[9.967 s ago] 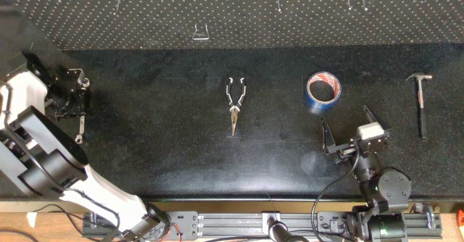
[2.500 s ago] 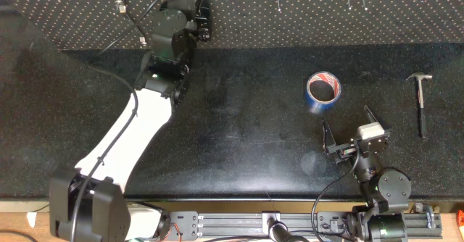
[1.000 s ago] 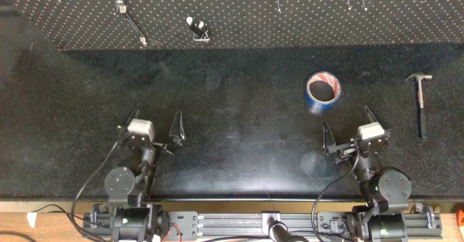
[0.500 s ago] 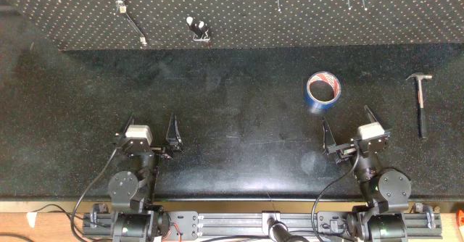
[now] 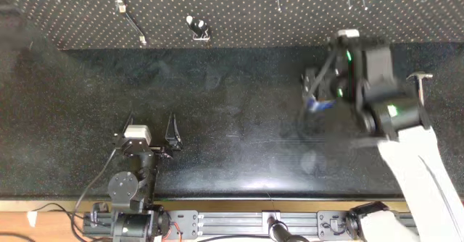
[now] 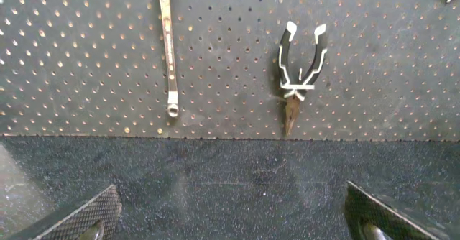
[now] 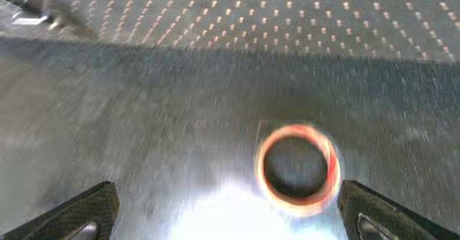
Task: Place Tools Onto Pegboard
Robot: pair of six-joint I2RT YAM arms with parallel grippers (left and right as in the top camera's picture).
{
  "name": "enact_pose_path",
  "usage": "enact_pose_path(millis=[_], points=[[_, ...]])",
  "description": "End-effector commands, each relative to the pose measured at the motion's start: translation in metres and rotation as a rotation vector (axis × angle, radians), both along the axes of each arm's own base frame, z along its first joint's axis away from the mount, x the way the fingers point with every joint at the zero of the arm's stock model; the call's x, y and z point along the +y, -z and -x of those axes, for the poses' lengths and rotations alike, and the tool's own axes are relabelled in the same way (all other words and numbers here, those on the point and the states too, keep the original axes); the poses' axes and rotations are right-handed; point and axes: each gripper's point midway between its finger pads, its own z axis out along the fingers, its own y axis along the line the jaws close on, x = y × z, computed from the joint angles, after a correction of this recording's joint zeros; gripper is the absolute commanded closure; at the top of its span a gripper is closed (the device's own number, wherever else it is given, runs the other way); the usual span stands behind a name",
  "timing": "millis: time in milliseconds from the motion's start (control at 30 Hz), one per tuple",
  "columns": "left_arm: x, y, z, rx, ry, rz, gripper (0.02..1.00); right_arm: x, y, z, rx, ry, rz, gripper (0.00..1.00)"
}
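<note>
Hovering right gripper (image 7: 230, 225), fingers spread, nothing held. Tape roll (image 7: 297, 205) lies flat just ahead, mid-right of the top frame, probably slightly off-centre (blurry).

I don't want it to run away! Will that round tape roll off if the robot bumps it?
Probably not: the tape roll seems to lie flat on the table, hole up, so a bump should just slide it. Tipped on edge, its round shape could roll. Being a hollow ring, it's likely light.
</note>
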Motion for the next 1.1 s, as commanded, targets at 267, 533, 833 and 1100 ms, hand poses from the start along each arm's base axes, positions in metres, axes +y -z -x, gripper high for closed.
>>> enact_pose_path(millis=[267,533,833,1100], points=[[0.001,0.001,0.0,0.001,-0.008,0.009,0.023,0.016,0.129,-0.03,0.538,0.031,0.059,0.001],[0.001,0.001,0.0,0.001,-0.007,0.009,0.023,-0.007,0.16,-0.03,0.563,0.08,0.295,0.176],[0.001,0.001,0.0,0.001,-0.007,0.009,0.023,-0.003,0.127,-0.035,0.463,0.081,0.281,0.925],[0.001,0.001,0.0,0.001,-0.008,0.009,0.023,0.086,-0.098,-0.071,-0.36,-0.043,-0.041,0.925]])
